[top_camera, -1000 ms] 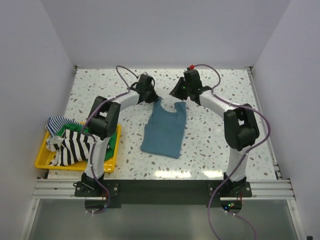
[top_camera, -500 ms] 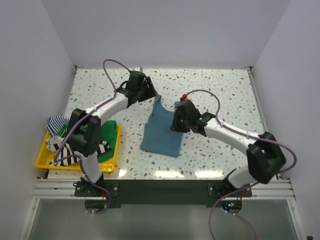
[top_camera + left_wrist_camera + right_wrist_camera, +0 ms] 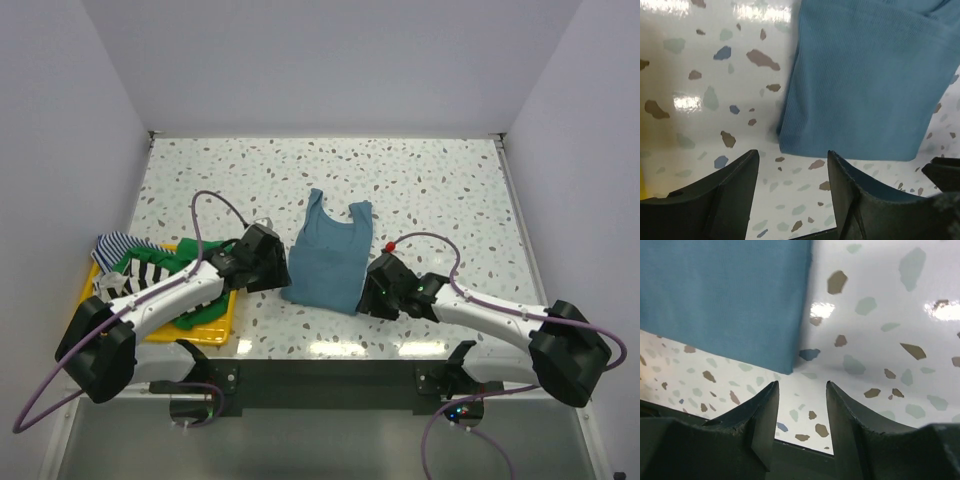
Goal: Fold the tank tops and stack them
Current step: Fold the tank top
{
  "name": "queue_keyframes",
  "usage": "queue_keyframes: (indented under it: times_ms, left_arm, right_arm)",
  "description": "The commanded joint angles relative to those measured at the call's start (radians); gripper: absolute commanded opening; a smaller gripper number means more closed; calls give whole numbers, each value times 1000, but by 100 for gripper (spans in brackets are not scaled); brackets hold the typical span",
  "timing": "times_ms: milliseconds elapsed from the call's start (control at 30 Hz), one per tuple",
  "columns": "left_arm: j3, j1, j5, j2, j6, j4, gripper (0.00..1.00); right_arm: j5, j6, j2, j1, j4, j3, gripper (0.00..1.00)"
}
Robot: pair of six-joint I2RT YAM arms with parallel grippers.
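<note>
A teal-blue tank top [image 3: 325, 255] lies flat on the speckled table, straps toward the far side. My left gripper [image 3: 277, 272] sits low at its near left corner. In the left wrist view the left gripper [image 3: 792, 159] is open, with only bare table between the fingers and the teal hem [image 3: 860, 85] just ahead. My right gripper [image 3: 372, 297] is at the near right corner. The right wrist view shows that gripper [image 3: 802, 386] open and empty, the teal corner [image 3: 725, 295] just beyond its left finger. Other tank tops, black-and-white striped [image 3: 150, 275], green [image 3: 178, 262] and thin blue-striped [image 3: 115, 244], lie heaped in a tray.
The yellow tray [image 3: 205, 331] sits at the near left, under the left arm. The table's near edge and a metal rail [image 3: 320, 375] lie right behind both grippers. White walls close in the table on three sides.
Both arms have swung back from the tank top's straps at the far side to its near corners. Both grippers have opened and let go of the cloth.
</note>
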Motion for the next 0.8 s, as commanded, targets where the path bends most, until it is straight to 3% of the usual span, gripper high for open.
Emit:
queue_keyframes:
  times_ms: [0, 400, 767]
  left_arm:
    - [-49, -15, 28, -67, -48, -30, 62]
    - [-190, -32, 94, -54, -66, 174, 61]
    - [-198, -20, 4, 1, -116, 197, 61]
  right_arm:
    - [15, 124, -28, 3, 73, -57, 47]
    - [38, 228, -3, 13, 202, -137, 47]
    - [53, 302, 44, 42, 276, -186, 43]
